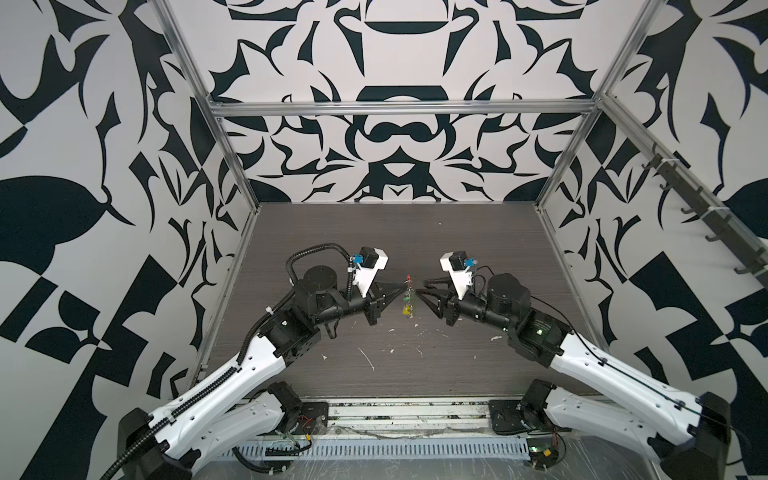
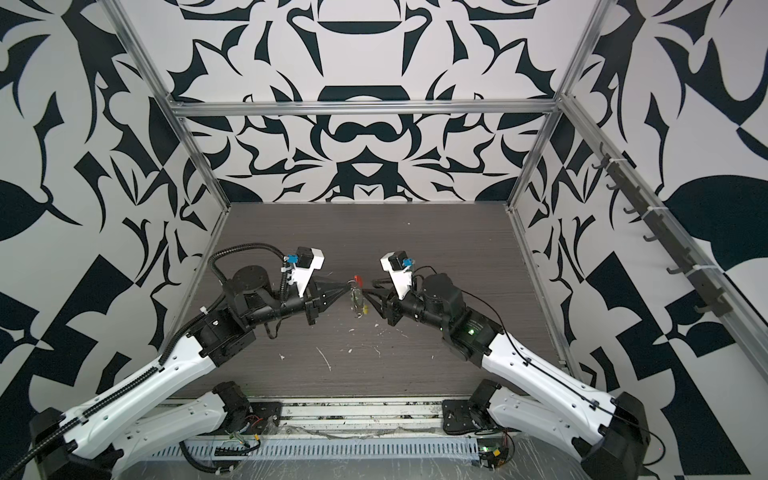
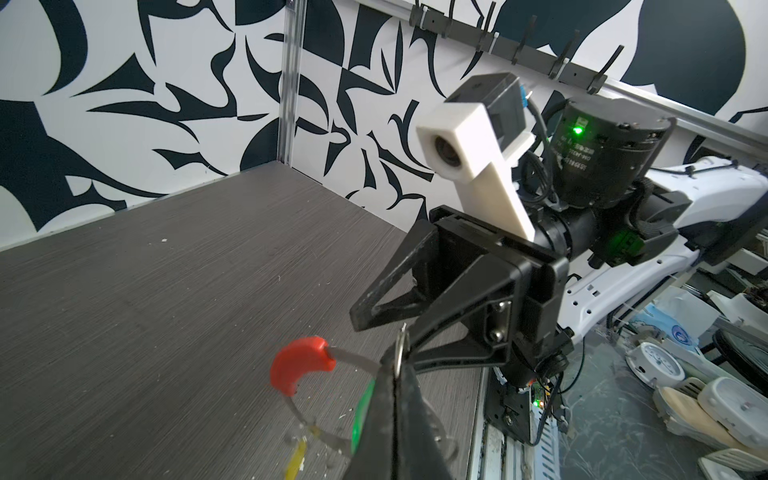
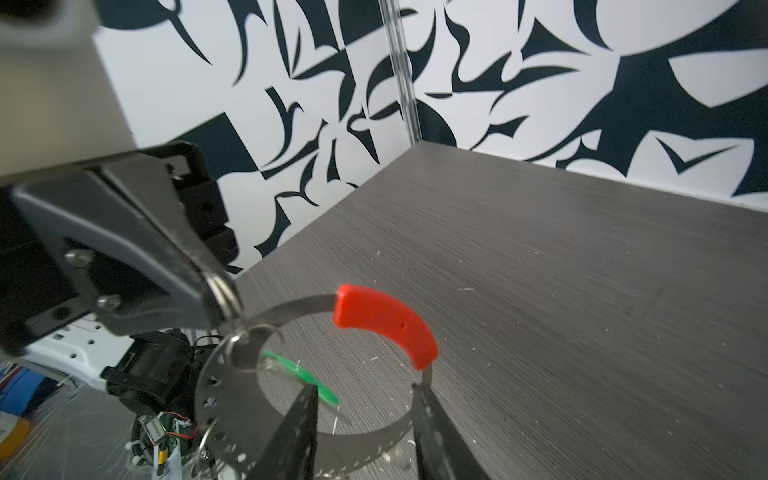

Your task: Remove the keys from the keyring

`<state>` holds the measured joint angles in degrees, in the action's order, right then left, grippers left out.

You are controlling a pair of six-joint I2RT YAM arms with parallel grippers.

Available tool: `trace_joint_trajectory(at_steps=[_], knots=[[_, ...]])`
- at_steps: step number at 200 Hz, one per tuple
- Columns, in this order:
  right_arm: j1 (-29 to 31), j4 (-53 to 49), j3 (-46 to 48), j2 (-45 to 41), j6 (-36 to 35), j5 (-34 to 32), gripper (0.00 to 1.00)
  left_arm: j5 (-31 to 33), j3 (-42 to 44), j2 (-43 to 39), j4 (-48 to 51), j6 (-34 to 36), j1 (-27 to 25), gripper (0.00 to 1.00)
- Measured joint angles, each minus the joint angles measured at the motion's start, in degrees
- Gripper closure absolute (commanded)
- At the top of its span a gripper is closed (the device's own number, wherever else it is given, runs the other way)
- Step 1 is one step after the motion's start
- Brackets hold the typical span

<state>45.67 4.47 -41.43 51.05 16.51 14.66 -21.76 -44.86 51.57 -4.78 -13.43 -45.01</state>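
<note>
The right gripper, fingers apart just short of the keyring held aloft by the left gripper clamped on its wire loop, probably needed a square pinch on the green tag.

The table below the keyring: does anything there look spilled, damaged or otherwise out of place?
Yes. Small white flecks and one longer white streak lie scattered over the dark table, on the camera's side of the hanging keyring. They look like chips or scrapings; which, I cannot tell.
</note>
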Motion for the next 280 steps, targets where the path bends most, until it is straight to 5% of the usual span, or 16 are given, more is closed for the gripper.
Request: trace_joint_trajectory(at_steps=[158, 280], knots=[[0.1, 12.5, 1.1, 0.8, 4.0, 8.5, 0.61, 2.0, 0.4, -3.9, -0.3, -2.2, 0.0, 1.0], [1.0, 16.7, -1.6, 4.9, 5.7, 13.6, 0.86, 0.5, 1.4, -4.3, -2.3, -2.8, 0.0, 1.0]])
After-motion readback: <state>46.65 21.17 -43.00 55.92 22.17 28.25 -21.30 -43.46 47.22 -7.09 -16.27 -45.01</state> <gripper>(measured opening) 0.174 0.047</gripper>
